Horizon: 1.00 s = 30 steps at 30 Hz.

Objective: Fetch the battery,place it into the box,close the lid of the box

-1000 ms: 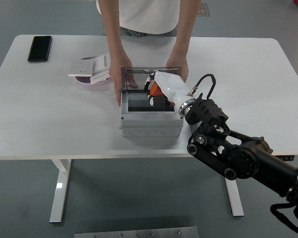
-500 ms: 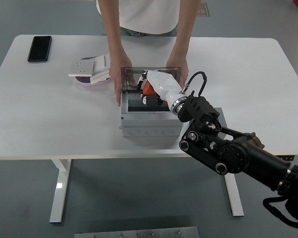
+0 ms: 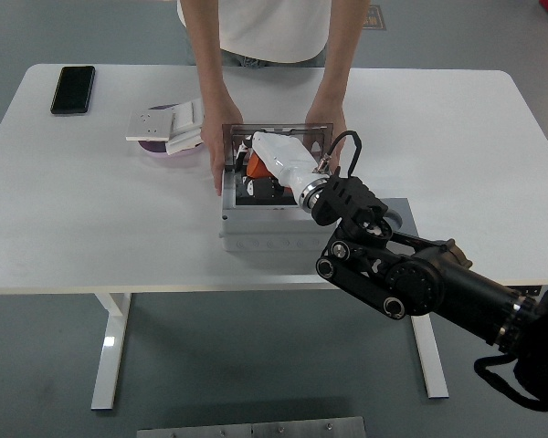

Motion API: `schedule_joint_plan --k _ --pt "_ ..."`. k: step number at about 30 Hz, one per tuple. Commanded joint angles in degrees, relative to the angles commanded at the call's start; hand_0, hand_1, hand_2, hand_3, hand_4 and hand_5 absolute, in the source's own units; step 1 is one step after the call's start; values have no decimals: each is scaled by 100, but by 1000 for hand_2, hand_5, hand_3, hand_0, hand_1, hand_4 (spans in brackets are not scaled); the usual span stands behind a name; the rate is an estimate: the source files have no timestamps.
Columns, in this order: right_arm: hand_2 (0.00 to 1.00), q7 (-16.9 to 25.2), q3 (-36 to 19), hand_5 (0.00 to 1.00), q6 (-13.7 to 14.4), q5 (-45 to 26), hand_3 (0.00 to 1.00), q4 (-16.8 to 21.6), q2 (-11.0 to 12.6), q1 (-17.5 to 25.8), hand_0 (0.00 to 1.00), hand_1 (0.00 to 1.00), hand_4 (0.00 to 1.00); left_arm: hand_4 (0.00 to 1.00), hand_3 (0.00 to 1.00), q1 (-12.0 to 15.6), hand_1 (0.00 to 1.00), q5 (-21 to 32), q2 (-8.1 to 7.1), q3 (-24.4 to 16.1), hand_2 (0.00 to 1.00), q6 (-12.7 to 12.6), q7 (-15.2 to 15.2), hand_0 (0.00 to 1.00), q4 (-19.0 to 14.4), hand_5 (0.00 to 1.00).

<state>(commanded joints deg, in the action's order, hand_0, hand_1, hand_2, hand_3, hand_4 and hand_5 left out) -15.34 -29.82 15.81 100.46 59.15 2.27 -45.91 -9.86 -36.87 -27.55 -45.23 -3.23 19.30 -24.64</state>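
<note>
1 white table (image 3: 91,219) holds a grey box (image 3: 274,228) with its tinted lid (image 3: 276,137) standing upright at the far side. A person's 2 hands (image 3: 217,155) steady the box from behind. The black right arm reaches in from the lower right, its white-gloved hand (image 3: 276,164) down inside the box; whether its fingers grip cannot be told. An orange and black battery (image 3: 256,169) shows under the hand, inside the box; its axis cannot be made out. A black phone (image 3: 73,88) lies far left.
</note>
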Motion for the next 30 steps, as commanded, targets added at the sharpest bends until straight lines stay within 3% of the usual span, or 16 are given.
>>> schedule_joint_plan --k 30 --pt "290 329 -52 2 397 -296 378 -468 -55 8 188 220 174 345 500 -14 747 8 -7 25 592 10 -9 628 -4 2"
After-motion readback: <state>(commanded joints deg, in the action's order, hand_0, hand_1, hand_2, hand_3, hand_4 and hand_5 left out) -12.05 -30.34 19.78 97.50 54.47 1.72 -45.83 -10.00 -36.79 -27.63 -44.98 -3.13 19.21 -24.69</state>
